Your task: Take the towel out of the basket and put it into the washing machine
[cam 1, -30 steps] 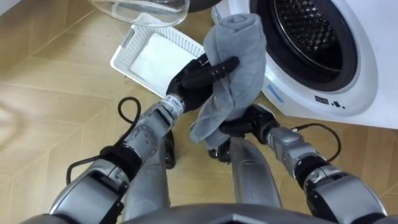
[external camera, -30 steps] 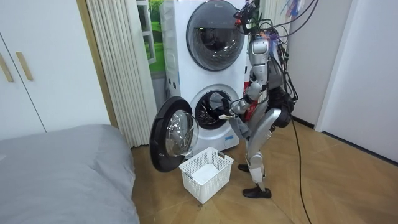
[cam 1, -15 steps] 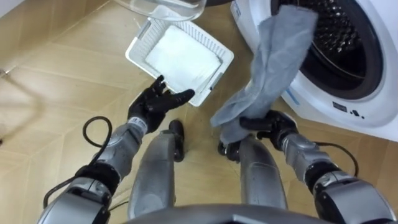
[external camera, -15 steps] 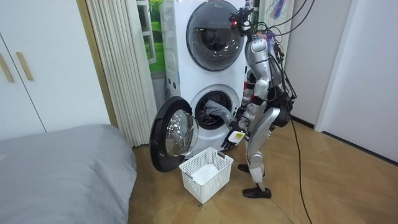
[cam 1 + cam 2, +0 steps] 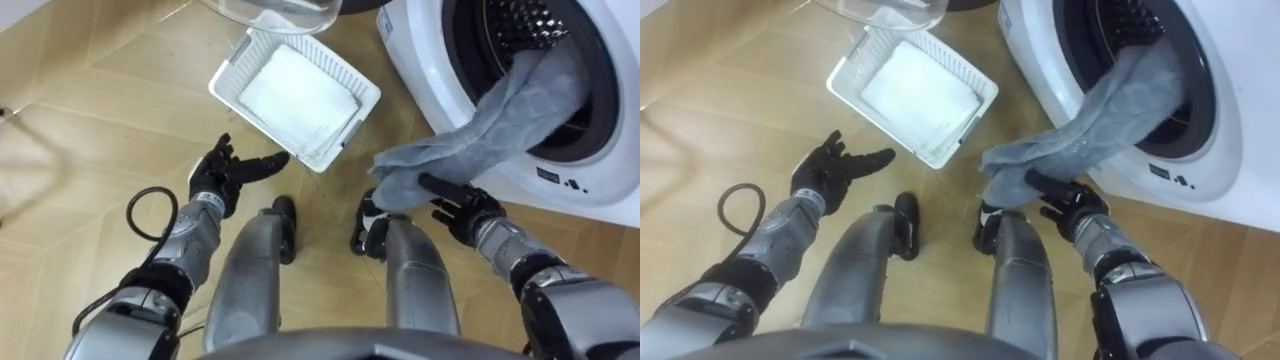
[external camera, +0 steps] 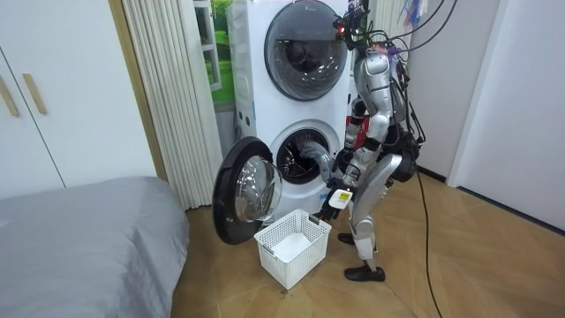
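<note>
The grey towel (image 5: 500,110) hangs out of the lower washing machine's (image 5: 430,60) drum opening. Its upper end lies inside the drum and the rest drapes over the white rim. The towel's lower end is bunched at my right hand (image 5: 468,208), whose thumb and fingers pinch it, low in front of the machine. Away from the towel, my left hand (image 5: 220,175) is open with spread fingers over the wooden floor on the left. In the room view I stand upright facing the machine (image 6: 305,155), with the towel (image 6: 315,159) at its opening.
A white plastic basket (image 5: 345,135) sits on the floor ahead of my left hand, beside the machine. The machine's round glass door (image 6: 243,190) stands open towards the room view's left. A grey bed (image 6: 88,238) lies farther left.
My left hand let go of the towel and dropped down to the left. The towel's upper end went into the drum, and my right hand still holds the lower end.
</note>
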